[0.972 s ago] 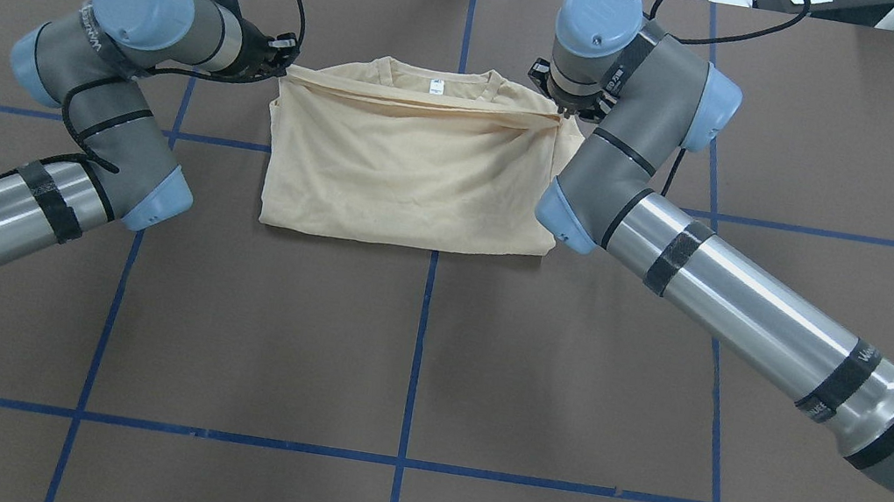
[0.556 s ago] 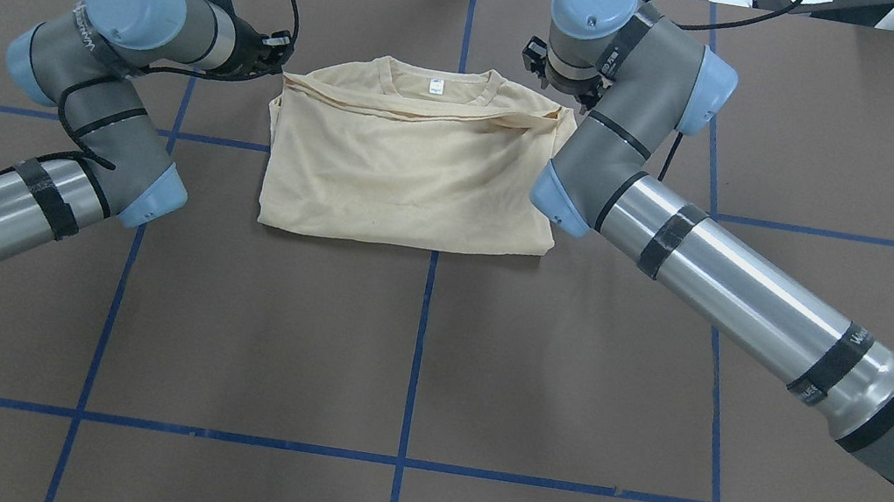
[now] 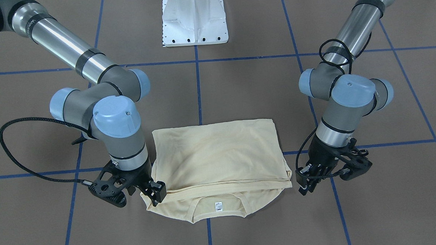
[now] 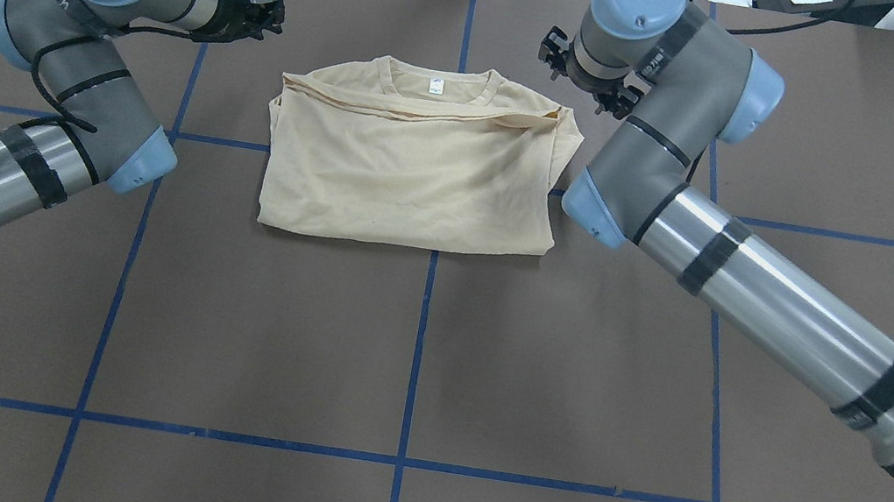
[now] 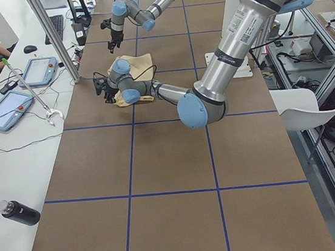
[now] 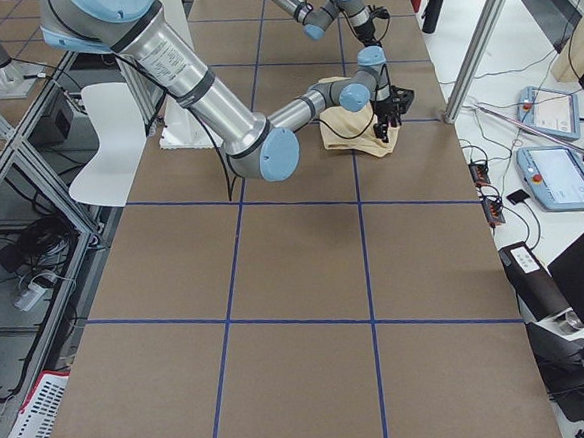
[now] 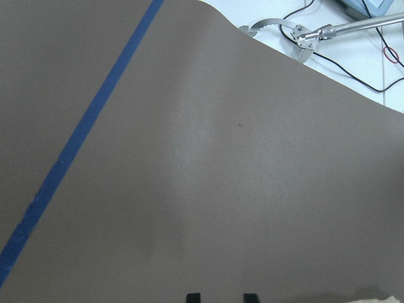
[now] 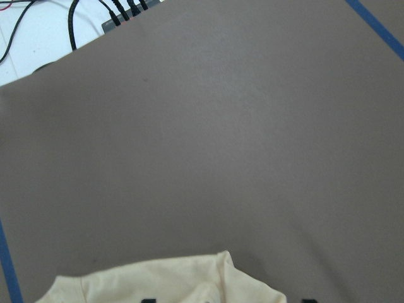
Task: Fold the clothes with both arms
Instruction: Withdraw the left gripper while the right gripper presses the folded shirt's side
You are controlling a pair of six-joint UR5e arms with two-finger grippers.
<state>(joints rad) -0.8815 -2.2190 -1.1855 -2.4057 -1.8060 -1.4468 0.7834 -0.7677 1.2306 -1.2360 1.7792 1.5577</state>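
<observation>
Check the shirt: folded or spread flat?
Folded. The T-shirt lies as a compact rectangle, its lower part doubled up to below the neck label; no sleeves show.

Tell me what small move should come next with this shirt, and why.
Probably lower the right end effector to the T-shirt's nearest side edge, to start a crosswise fold. The hem already lies folded up near the collar, leaving a wide rectangle. Both the right and the left end effector stand open and off the cloth, beside the collar-end corners.
</observation>
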